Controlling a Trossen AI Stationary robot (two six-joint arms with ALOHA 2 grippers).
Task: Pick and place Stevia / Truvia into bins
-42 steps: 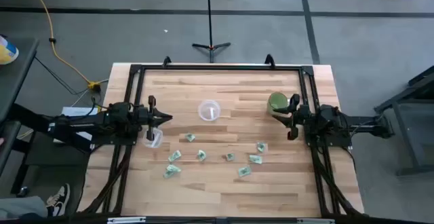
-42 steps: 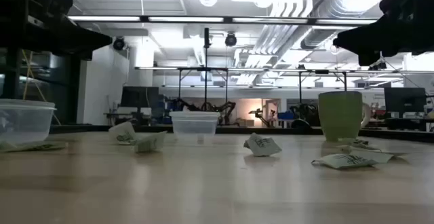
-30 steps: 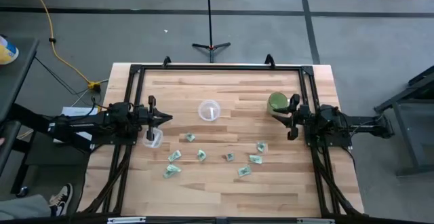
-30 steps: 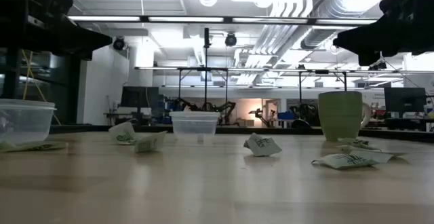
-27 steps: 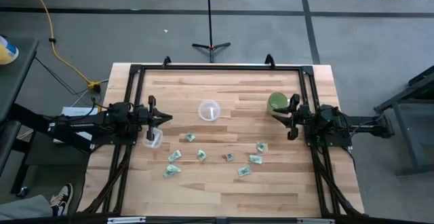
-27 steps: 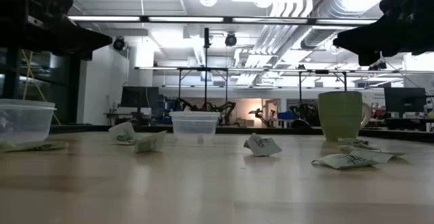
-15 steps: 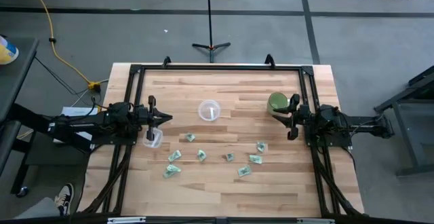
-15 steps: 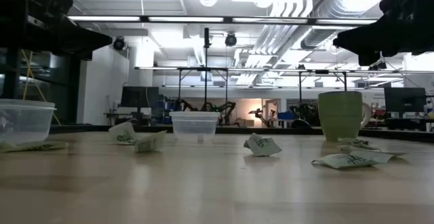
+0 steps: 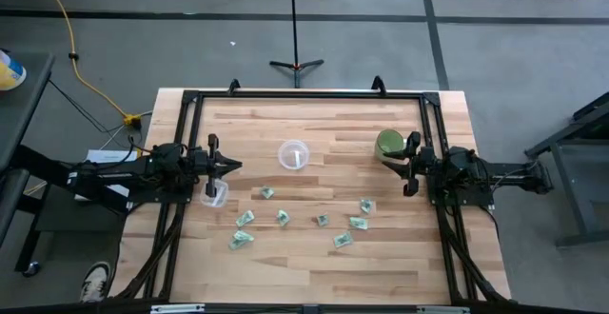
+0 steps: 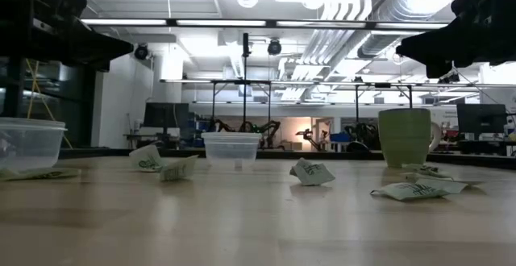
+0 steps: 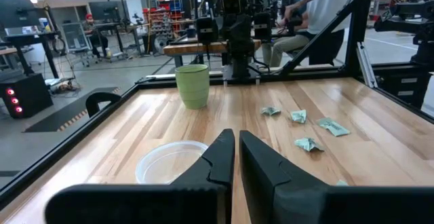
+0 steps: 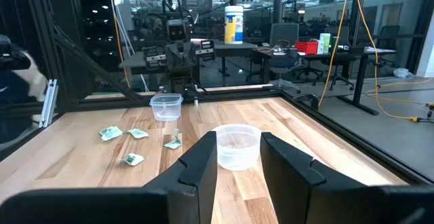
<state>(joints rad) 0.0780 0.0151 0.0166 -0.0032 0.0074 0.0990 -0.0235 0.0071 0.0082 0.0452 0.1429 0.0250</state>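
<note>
Several green-and-white Stevia sachets (image 9: 283, 217) lie flat and scattered on the near half of the wooden table, and show too in the low view (image 10: 311, 172). One clear cup (image 9: 293, 154) stands mid-table. A second clear cup (image 9: 216, 193) stands just below and near-side of my left gripper (image 9: 228, 166), which hovers shut above the table's left side. My right gripper (image 9: 407, 166) hovers open at the right side, next to the green cup (image 9: 388, 144). In the right wrist view the centre cup (image 12: 237, 145) shows between its fingers.
A solid green cup (image 10: 405, 136) stands at the far right, close to my right gripper. A black frame (image 9: 304, 94) rims the table. Bare wood lies along the far edge and the near edge. People sit beyond the table in the left wrist view (image 11: 319, 7).
</note>
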